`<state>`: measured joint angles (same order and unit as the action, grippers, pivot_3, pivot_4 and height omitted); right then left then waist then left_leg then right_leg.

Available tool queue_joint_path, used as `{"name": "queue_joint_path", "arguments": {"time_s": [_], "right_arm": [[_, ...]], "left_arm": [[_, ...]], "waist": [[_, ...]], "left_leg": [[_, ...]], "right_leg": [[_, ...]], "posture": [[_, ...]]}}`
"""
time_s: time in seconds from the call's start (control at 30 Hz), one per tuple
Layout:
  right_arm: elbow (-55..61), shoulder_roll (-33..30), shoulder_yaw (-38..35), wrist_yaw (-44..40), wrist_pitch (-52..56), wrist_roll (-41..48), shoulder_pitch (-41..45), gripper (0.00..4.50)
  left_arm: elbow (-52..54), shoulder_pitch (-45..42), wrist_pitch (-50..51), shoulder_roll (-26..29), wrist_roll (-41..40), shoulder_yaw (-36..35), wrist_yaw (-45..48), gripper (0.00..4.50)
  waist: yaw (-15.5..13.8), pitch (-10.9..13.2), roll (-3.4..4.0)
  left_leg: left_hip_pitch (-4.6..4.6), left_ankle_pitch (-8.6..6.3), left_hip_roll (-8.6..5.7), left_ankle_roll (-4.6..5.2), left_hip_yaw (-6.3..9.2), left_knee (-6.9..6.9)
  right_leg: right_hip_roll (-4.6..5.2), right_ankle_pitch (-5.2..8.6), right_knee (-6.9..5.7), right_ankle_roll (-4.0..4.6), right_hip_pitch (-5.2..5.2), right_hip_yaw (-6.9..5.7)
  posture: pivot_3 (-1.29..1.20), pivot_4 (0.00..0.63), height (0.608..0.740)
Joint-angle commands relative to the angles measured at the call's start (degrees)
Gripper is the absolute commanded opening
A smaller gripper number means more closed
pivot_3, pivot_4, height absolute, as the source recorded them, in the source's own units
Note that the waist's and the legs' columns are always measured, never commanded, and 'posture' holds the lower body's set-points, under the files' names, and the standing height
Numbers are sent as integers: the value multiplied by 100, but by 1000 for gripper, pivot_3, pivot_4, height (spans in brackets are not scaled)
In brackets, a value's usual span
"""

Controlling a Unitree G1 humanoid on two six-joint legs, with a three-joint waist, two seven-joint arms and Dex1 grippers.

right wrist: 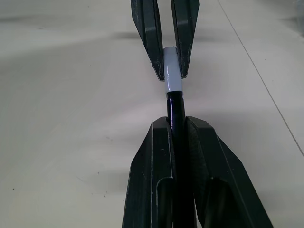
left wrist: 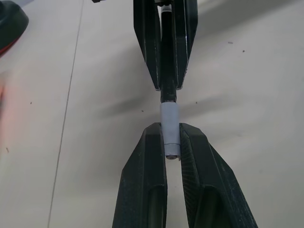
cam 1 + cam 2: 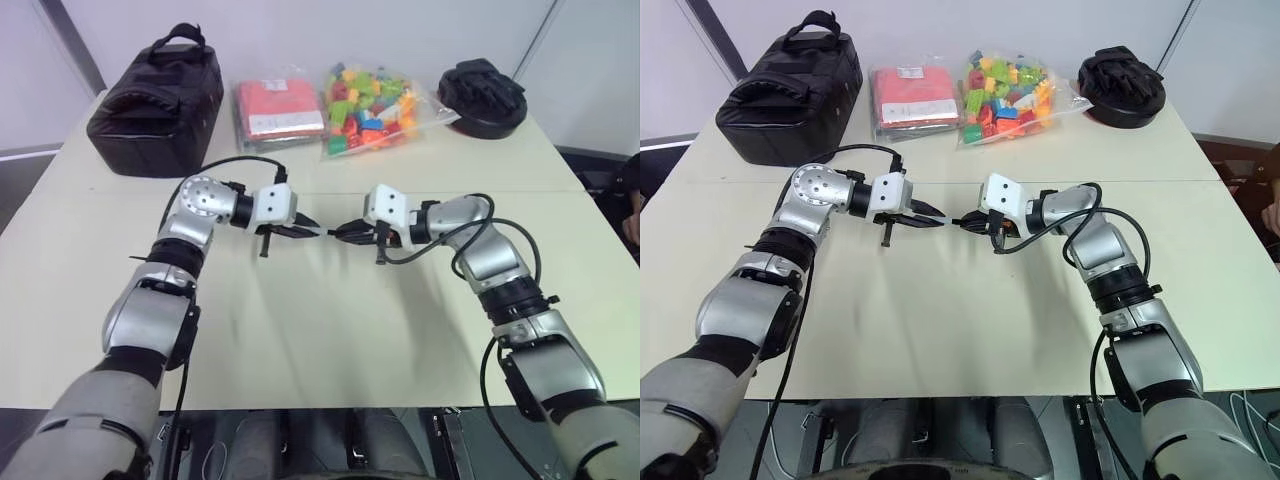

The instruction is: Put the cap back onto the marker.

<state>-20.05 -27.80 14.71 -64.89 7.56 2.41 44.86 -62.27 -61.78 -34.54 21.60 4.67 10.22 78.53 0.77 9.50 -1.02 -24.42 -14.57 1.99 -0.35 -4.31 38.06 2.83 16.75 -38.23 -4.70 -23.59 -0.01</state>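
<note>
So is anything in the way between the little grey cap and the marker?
Nothing visible is. The left gripper holds the cap, the right gripper holds the marker, and the cap's open end already meets the marker's end above the table.

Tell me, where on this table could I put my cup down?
The near half of the table, between the two arms, is bare. So is the right side below the black glove. The far edge is crowded: black bag, red packet, bag of bricks.
</note>
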Motion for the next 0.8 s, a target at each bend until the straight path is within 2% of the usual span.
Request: {"name": "queue_joint_path", "arguments": {"time_s": [0.03,0.5,0.7,0.8], "right_arm": [[232,73,-125,36,-122,121,114,0],[265,117,-164,127,-93,112,120,0],[283,142,-230,196,-128,46,90,0],[264,149,-256,198,-166,23,81,0]], "left_arm": [[-11,-165,-90,-34,75,87,-20,48],[-261,-339,-555,-768,291,225,-376,48],[-61,-486,1236,-1113,-753,-503,725,48],[49,-502,1425,-1069,-754,-536,889,48]], "waist": [[0,0,0],[-4,0,0],[7,0,0],[11,0,0]], "left_leg": [[0,0,-1,0,0,0],[0,0,-4,0,-1,1],[-1,0,-5,0,-2,1],[-1,0,-5,0,0,1]], "right_leg": [[0,0,0,0,0,0],[0,0,0,0,0,0],[-4,0,0,0,-1,0],[-6,0,0,0,0,0]], "posture": [[0,150,740],[0,150,740],[0,150,740],[0,150,740]]}}
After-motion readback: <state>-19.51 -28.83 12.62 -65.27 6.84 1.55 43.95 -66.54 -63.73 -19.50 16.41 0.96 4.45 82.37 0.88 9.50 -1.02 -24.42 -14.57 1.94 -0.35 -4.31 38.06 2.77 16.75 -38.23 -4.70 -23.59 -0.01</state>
